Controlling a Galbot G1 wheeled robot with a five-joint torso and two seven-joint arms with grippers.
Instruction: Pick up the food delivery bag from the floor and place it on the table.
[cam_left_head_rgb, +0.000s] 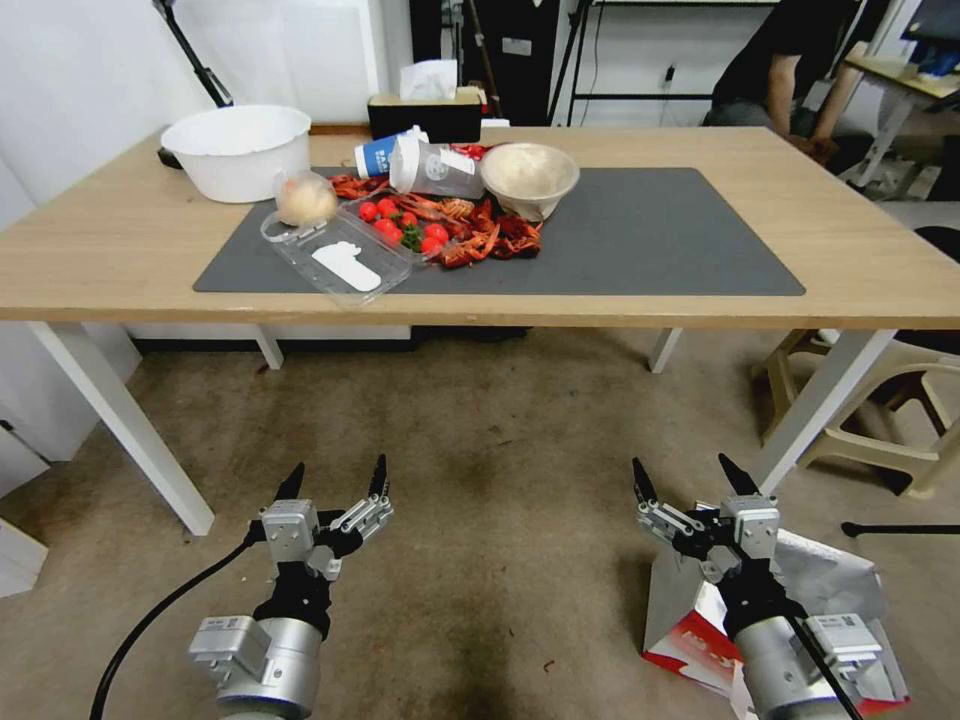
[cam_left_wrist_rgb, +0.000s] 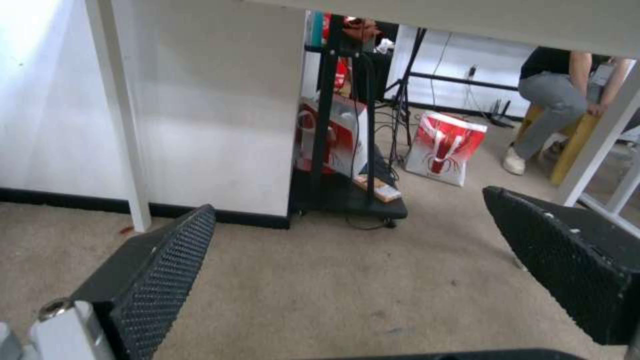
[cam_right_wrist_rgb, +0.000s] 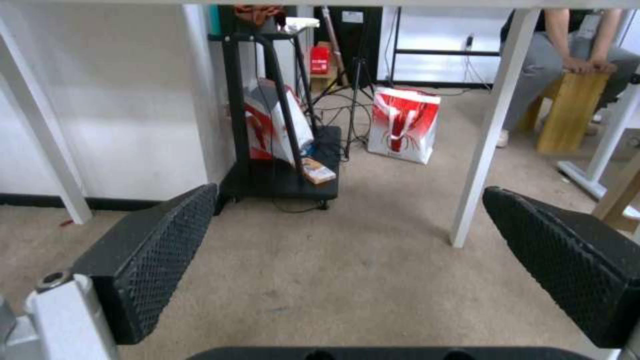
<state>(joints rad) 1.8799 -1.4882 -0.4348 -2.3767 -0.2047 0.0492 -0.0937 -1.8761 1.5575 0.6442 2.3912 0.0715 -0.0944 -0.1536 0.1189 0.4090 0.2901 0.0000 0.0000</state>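
Observation:
The food delivery bag (cam_left_head_rgb: 835, 580), white with red edges and silver foil lining, lies on the floor (cam_left_head_rgb: 500, 450) at the lower right. My right arm partly covers it. My right gripper (cam_left_head_rgb: 685, 470) is open just above the bag's far-left corner, with nothing between its fingers. In the right wrist view the right gripper (cam_right_wrist_rgb: 350, 191) faces bare carpet and a white table leg (cam_right_wrist_rgb: 483, 150). My left gripper (cam_left_head_rgb: 338, 470) is open and hangs over bare floor to the left; in its own wrist view the left gripper (cam_left_wrist_rgb: 348, 201) holds nothing. The table (cam_left_head_rgb: 120, 250) stands ahead.
On the table's dark grey mat (cam_left_head_rgb: 650, 240) lie a white bowl (cam_left_head_rgb: 238, 150), a clear tray (cam_left_head_rgb: 335, 255), crayfish and cups. White table legs (cam_left_head_rgb: 120, 425) flank the floor space. A beige stool (cam_left_head_rgb: 880, 420) stands at right. A black cart (cam_right_wrist_rgb: 280, 150) and another red-white bag (cam_right_wrist_rgb: 403, 125) stand beyond.

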